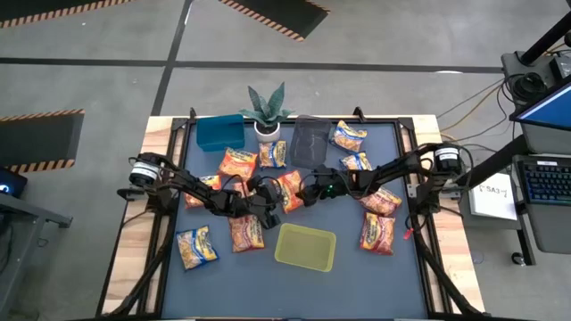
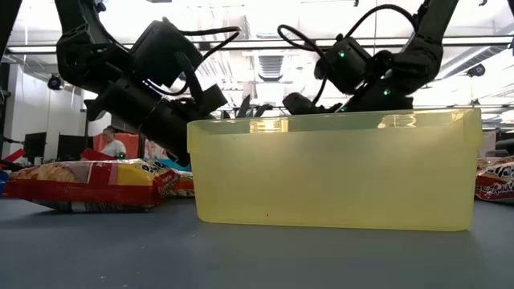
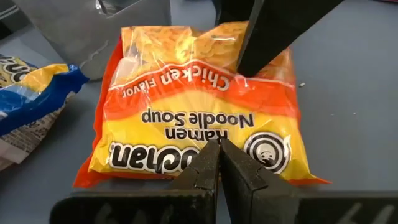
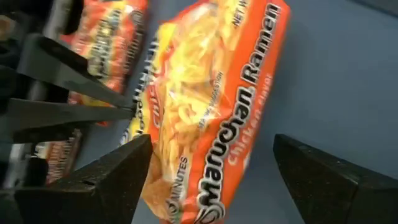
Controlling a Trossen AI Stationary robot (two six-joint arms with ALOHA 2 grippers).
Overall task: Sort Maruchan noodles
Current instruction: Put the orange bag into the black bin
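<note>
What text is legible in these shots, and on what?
"Ramen Noodle Soup", "Chicken Flavor": orange packet, left wrist view, printed upside down.
"Maruchan Ramen", "MINUTES": orange packet, right wrist view.
Brand word on the first packet is partly hidden by the left pincer.
Other packets' print and the paper: too small to read.
</note>
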